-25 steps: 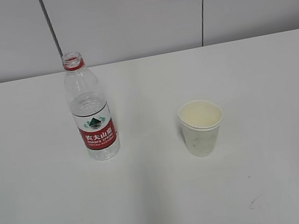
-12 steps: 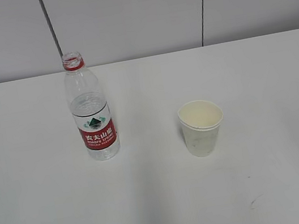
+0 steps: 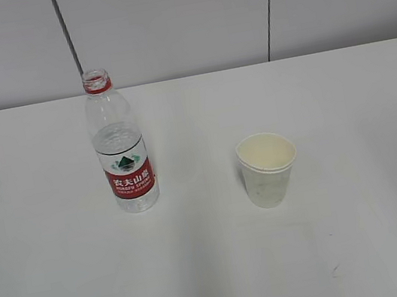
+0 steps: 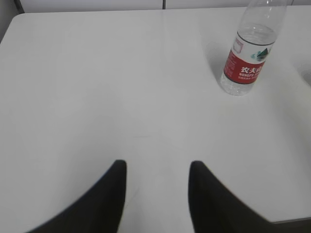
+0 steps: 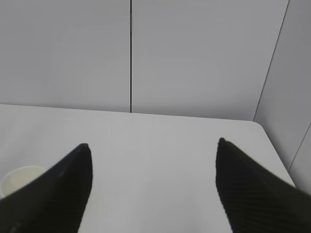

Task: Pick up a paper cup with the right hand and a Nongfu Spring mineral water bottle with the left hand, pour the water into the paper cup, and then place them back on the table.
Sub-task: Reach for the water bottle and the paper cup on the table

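The Nongfu Spring bottle stands upright and uncapped on the white table, left of centre, with clear water inside. It also shows in the left wrist view, far to the upper right of my open, empty left gripper. The white paper cup stands upright right of centre. In the right wrist view only its rim shows at the lower left, beside the left finger of my open, empty right gripper. Neither gripper appears in the exterior view.
A grey panelled wall rises behind the table's far edge. Small dark scuffs mark the tabletop near the front right. The table's right corner shows in the right wrist view.
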Robot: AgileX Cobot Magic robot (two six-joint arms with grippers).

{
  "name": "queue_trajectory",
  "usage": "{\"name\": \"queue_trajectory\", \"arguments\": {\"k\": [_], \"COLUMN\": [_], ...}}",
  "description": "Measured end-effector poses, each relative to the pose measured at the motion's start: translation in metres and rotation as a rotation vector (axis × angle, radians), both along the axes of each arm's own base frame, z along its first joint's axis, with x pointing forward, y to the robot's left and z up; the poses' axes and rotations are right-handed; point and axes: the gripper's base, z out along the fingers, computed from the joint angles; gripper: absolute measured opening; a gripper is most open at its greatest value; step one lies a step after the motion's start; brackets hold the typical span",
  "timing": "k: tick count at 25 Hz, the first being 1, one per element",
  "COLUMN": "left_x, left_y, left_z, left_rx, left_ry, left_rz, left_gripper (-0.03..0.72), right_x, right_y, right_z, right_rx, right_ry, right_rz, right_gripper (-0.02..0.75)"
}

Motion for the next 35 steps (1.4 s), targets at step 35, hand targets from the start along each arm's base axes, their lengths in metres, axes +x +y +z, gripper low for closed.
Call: {"name": "queue_trajectory", "arguments": {"k": [35], "left_x": [0.200], "left_y": [-0.044], "left_z": [-0.010], "left_rx": [-0.041], "left_ry": [-0.240], "left_rz": [-0.140], "left_gripper": [0.587], "right_x": [0.147], "right_y": [0.013], "right_z": [-0.056], "right_rx": [-0.076], "right_ry": [0.103], "right_rz": [0.138], "right_gripper": [0.587]}}
